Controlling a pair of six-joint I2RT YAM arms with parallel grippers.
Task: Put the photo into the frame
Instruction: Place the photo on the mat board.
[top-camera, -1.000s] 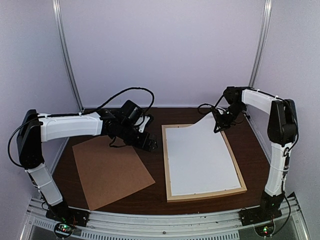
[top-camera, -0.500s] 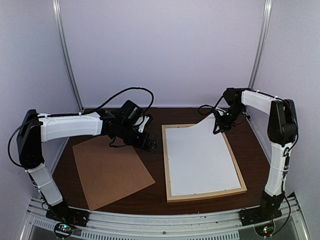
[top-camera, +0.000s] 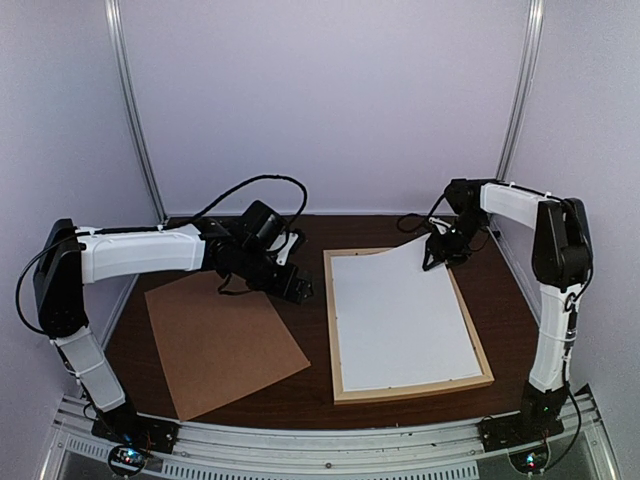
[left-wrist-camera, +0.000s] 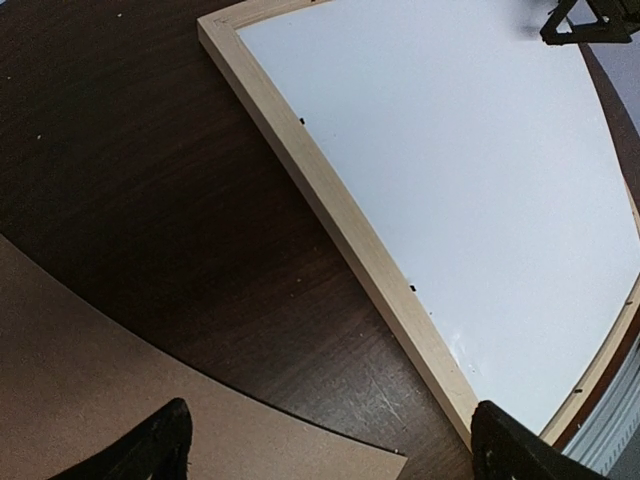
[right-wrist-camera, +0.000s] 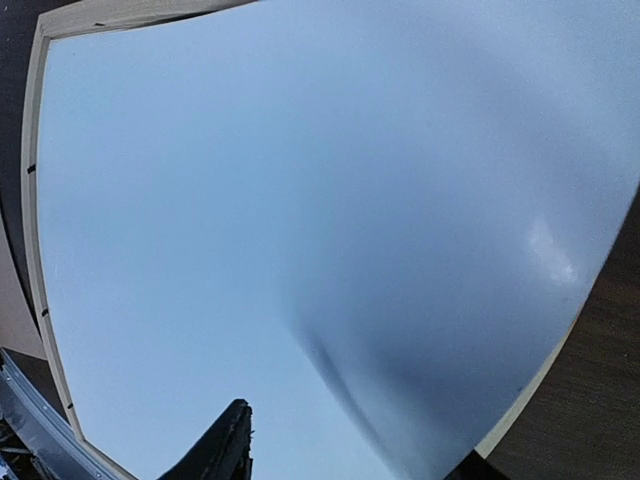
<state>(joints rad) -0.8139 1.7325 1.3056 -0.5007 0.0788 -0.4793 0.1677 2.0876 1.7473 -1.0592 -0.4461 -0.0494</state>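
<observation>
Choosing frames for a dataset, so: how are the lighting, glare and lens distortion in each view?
Top external: soft, even light, sharp, no glare. Left wrist: the wide lens bows the straight rail of the frame; sharp. Right wrist: the white back of the photo fills the view, with a soft dark band low in the middle and a faint bright patch at right.

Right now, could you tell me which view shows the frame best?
The top external view: all four rails of the frame show there. The left wrist view gives mainly one long rail and a corner; the right wrist only edge slivers.
</observation>
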